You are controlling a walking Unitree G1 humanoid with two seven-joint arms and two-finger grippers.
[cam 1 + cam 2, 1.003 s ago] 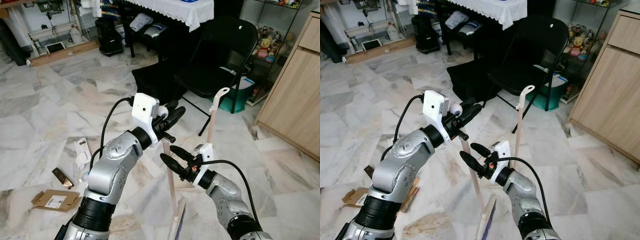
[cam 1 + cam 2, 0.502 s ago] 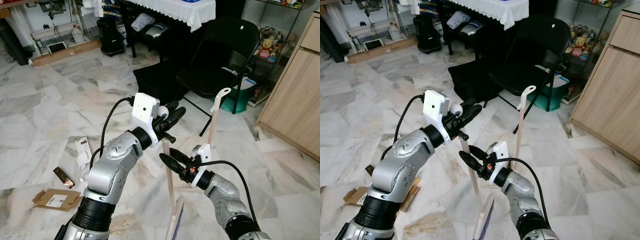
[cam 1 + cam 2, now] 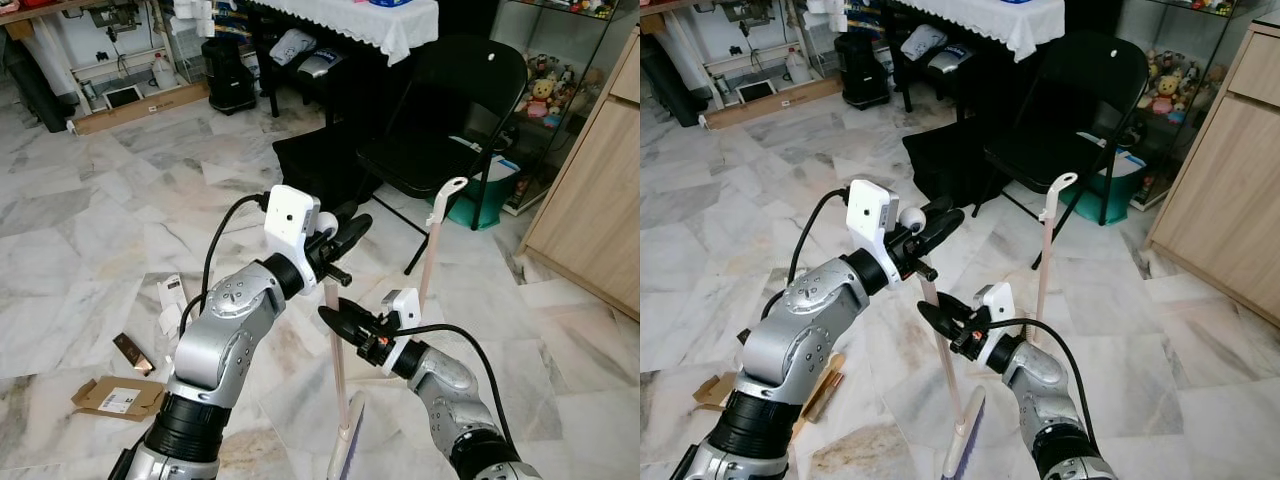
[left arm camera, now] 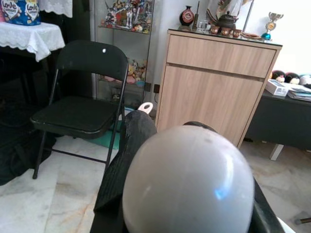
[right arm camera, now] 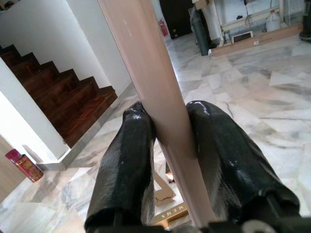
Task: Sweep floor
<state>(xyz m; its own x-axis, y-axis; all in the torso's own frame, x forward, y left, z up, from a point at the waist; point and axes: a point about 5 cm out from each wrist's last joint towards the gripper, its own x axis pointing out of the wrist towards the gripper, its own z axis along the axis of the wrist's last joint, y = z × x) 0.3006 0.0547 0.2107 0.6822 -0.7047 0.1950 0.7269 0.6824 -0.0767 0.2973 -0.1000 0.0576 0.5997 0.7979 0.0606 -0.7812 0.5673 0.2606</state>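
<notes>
The right end effector is clenched on the pale pink broom handle, and the right wrist view shows its two black fingers pressed against either side of the shaft. The left end effector sits higher up, at the top of the same handle, its fingers wrapped around the rounded white knob that caps it, so it too is grasping the broom. The handle runs nearly upright between the two arms, leaning slightly, down to the broom head with its purple bristles near the marble floor just in front of the robot. Just beyond the right arm stands a second slim pink pole with a white hooked top; what it belongs to cannot be told. On the floor to the robot's left lie a flattened cardboard box, a small dark packet and a white packet. Further ahead is a black folding chair, with a black bag on the floor beside it and a worktop covered in a white lace cloth behind. A light wooden cabinet stands to the right, with a shelf of soft toys next to it.
</notes>
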